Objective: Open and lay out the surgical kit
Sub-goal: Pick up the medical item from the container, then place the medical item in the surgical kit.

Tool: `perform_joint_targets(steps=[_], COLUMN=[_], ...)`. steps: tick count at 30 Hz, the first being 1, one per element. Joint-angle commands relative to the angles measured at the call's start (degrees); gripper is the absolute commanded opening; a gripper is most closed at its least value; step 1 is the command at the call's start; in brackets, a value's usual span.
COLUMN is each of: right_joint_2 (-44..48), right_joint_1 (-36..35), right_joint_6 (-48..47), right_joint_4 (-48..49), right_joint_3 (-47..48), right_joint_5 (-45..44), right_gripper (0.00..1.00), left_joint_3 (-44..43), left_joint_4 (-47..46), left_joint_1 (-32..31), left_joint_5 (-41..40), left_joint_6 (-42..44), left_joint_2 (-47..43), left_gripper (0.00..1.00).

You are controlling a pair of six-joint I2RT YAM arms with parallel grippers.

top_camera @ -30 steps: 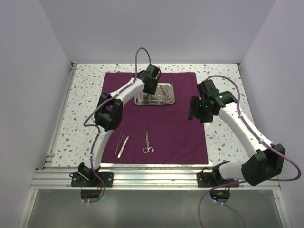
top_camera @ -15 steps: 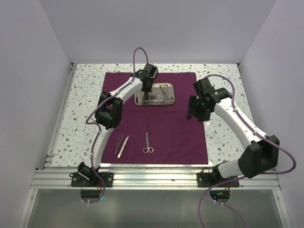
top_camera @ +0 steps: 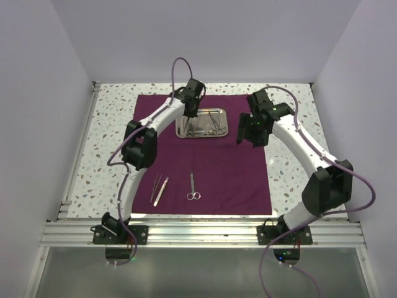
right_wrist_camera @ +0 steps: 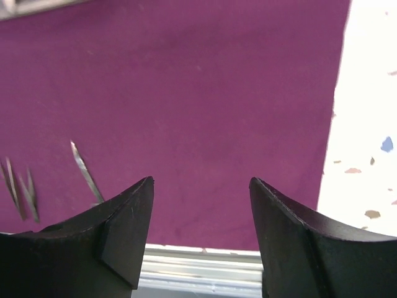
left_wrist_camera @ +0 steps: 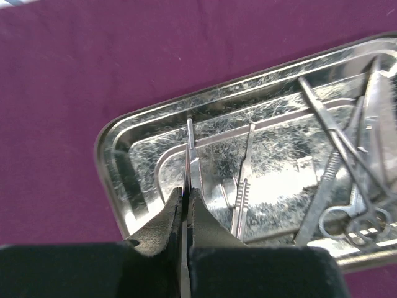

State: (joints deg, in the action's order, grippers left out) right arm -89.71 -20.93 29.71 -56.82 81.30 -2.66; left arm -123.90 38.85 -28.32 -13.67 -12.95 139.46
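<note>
The surgical kit's dark purple cloth [top_camera: 205, 167] lies spread flat on the table. On its far part sits the steel tray [top_camera: 180, 133], holding several slim instruments. My left gripper [top_camera: 191, 120] reaches down into the tray's left half. In the left wrist view the left gripper [left_wrist_camera: 187, 194] is shut on a thin steel instrument [left_wrist_camera: 189, 146] that points away from the fingers. Beside it lie a ridged handle [left_wrist_camera: 243, 183] and ring-handled forceps [left_wrist_camera: 347, 180]. My right gripper [top_camera: 244, 135] hovers open over the cloth just right of the tray, nothing between its fingers [right_wrist_camera: 124, 230].
Tweezers [top_camera: 160, 188] and ring-handled scissors [top_camera: 193, 186] lie side by side on the near part of the cloth. Speckled tabletop [top_camera: 111, 143] borders the cloth on both sides. An aluminium rail [top_camera: 205, 231] runs along the near edge.
My left gripper has closed on the thin instrument in the tray. The right arm has swung left and farther away, toward the tray's right side, staying open.
</note>
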Motion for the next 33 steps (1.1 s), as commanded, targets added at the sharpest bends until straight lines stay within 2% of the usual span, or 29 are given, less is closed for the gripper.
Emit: perform_joint_targets(steps=[1, 7, 10, 14, 20, 26, 33], right_joint_2=[-3.62, -15.12, -21.09, -28.57, -38.67, -46.51, -52.4], right_joint_1=[0.01, -0.08, -0.69, -2.79, -3.24, -3.77, -3.86], right_joint_6=[-2.03, -3.17, -3.96, -5.37, -5.98, -6.95, -7.3], right_joint_4=[3.55, 5.13, 5.75, 5.75, 4.52, 2.68, 2.5], right_joint_3=[4.65, 13.96, 19.06, 27.13, 36.72, 45.77, 48.96], right_joint_5=[2.3, 2.48, 2.48, 1.43, 0.11, -1.47, -4.99], right_gripper=[0.68, 0.67, 0.65, 0.63, 0.62, 0.61, 0.59], left_joint_3=[-2.93, 4.0, 11.64, 29.88, 46.7, 53.4, 54.02], left_joint_4=[0.96, 2.37, 2.72, 0.35, -0.79, -0.36, 2.28], left_joint_1=[0.1, 0.02, 0.01, -0.51, -1.65, -2.18, -2.18], left_joint_5=[-1.18, -0.31, 0.57, 3.03, 6.11, 7.43, 7.52], left_joint_6=[-1.46, -3.31, -6.28, -10.6, -16.14, -19.39, -19.66], left_joint_2=[-10.85, -21.22, -27.71, -37.49, -48.57, -54.38, -56.4], left_gripper=[0.0, 0.0, 0.0, 0.0, 0.0, 0.0, 0.0])
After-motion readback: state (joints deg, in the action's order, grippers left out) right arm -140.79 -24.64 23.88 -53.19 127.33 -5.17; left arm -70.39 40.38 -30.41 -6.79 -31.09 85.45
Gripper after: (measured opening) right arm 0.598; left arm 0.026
